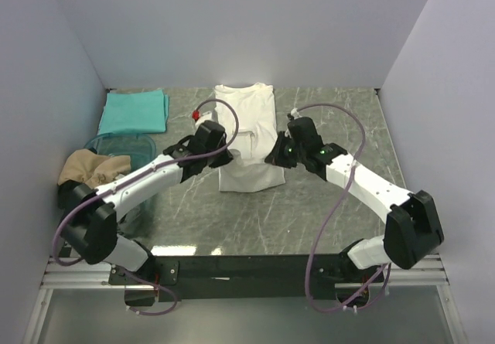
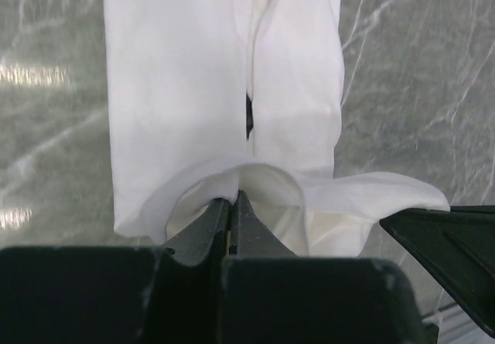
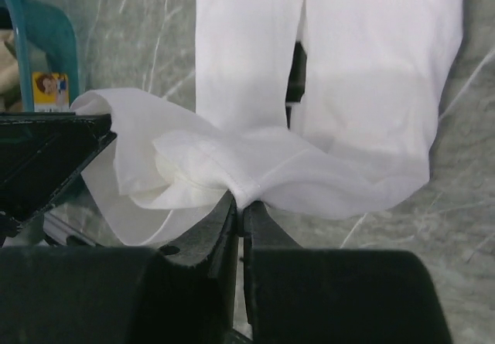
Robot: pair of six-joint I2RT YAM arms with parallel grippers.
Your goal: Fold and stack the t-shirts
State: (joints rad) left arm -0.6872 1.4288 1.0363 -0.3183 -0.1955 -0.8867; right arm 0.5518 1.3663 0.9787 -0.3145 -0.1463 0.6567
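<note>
White t-shirt (image 1: 247, 108) fold pinched inside left pincer (image 2: 233, 199) and right pincer (image 3: 241, 205).

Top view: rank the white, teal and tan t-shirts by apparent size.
1. white t-shirt, clearly largest.
2. teal t-shirt and tan t-shirt: these look alike, and the tan one is bunched up, so they stay unranked.

folded tee (image 1: 135, 112) behind bin (image 1: 133, 138), middle tee (image 1: 251, 104) right

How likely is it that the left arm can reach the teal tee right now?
Probably not yet: its jaws are shut on the white tee, so it must let go first. Otherwise the way looks free; the teal tee lies bare at the far left.
</note>
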